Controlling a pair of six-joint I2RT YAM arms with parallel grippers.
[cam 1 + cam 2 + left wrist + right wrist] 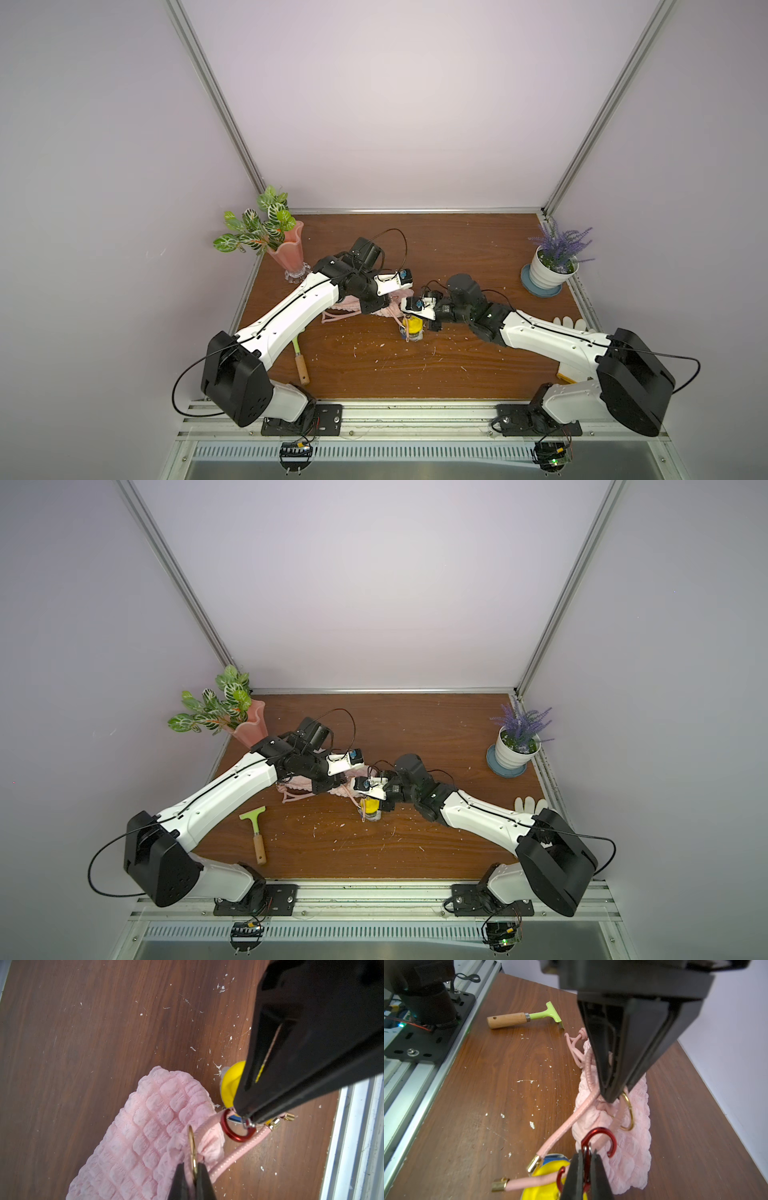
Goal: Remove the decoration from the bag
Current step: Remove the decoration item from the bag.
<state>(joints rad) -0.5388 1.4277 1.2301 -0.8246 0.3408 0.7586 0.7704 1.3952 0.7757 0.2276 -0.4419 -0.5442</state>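
Observation:
The pale-pink quilted bag (149,1126) lies on the wooden table, mostly under my left arm in both top views. My left gripper (193,1169) is shut on the gold ring (192,1147) at the bag's end. The decoration (542,1188), yellow with some blue, lies beside that end (413,326). Its red clasp (602,1134) hooks round a pink tab of the bag. My right gripper (586,1157) is shut on the red clasp, with the pink rope strap (571,1124) trailing past it. The two grippers are close together, tip to tip.
A green scraper with a wooden handle (255,829) lies toward the front left. A pink vase of leaves (286,253) stands back left, a lavender pot (548,270) back right, and a white glove (569,322) by the right edge. White crumbs dot the table.

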